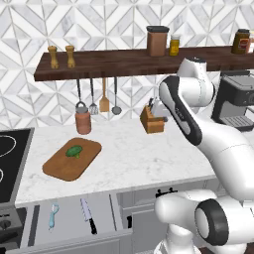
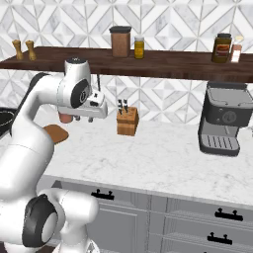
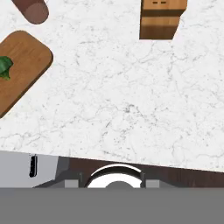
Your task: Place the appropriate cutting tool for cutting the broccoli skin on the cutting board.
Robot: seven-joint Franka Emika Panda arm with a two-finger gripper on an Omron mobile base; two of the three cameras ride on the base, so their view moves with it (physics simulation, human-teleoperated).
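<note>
A: What is sitting nearest the robot?

B: An open drawer is hanging out below the bench front. Inside it the knife is lying flat, black handle toward the front, silver blade pointing back at the cutting board. The light-blue peeler is lying just beside it, on the stove side, the 2 not touching.

A: And the cutting board?

B: It is resting on the marble just behind the drawer, with the broccoli sitting on its far half. A brown canister is standing behind the cutting board, near the wall.

A: Where is the pincer?

B: Its mount is hanging high over the bench, off to the side of the cutting board away from the stove, looking down. The fingertips are not showing clearly, so I cannot tell how wide it is standing.

A: Anything farther back?

B: The wooden knife block is standing well apart from the cutting board, toward the wall.
</note>
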